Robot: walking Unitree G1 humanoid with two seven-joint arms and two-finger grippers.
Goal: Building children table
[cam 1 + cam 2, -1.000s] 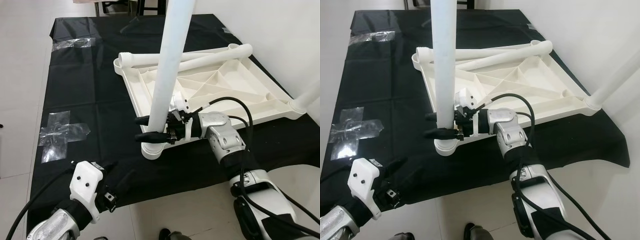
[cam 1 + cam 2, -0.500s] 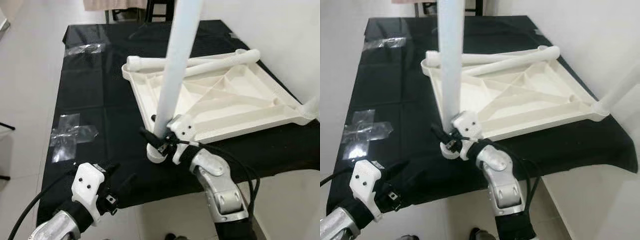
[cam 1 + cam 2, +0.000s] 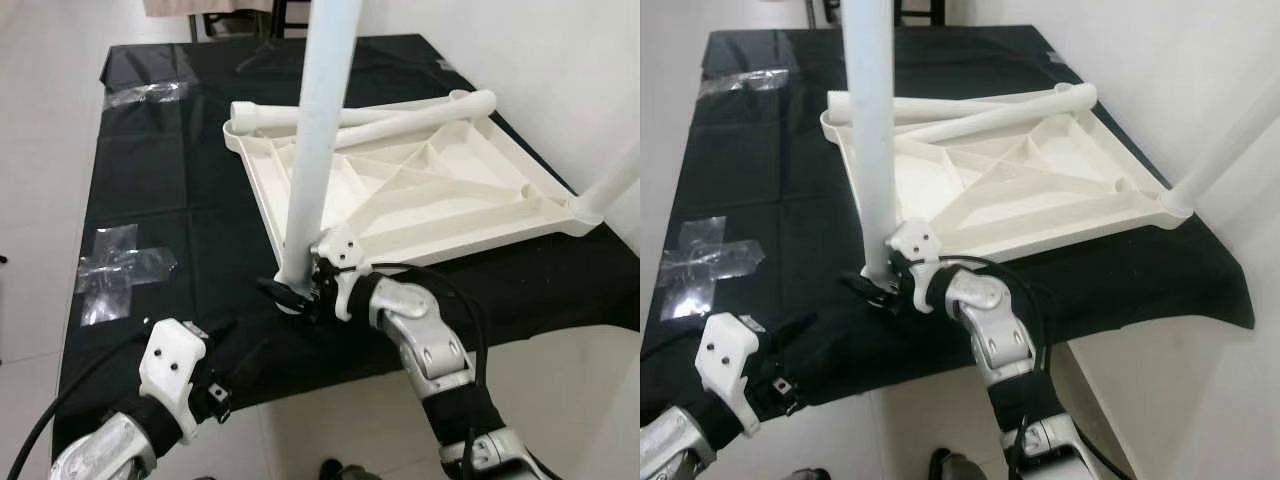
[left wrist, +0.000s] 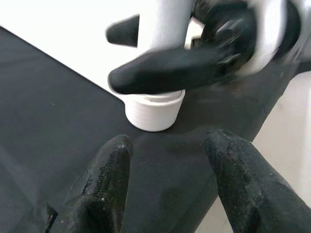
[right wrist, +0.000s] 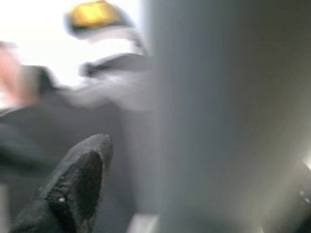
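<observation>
Right gripper [image 3: 290, 291] was open around the base of the tall white plastic tube leg [image 3: 318, 130], which stood upright in the round corner socket [image 4: 154, 110] of the upturned white ribbed plastic tabletop [image 3: 420, 190]. Left gripper [image 3: 240, 345], nearest me, rested just beside that socket, fingers [image 4: 108, 182] apart and empty, on the black cloth-covered table [image 3: 160, 170]. I judged the step as seating this leg; next called for pressing or twisting it home. Farther back, two more loose white legs [image 3: 400, 112] lay across the tabletop's far edge.
</observation>
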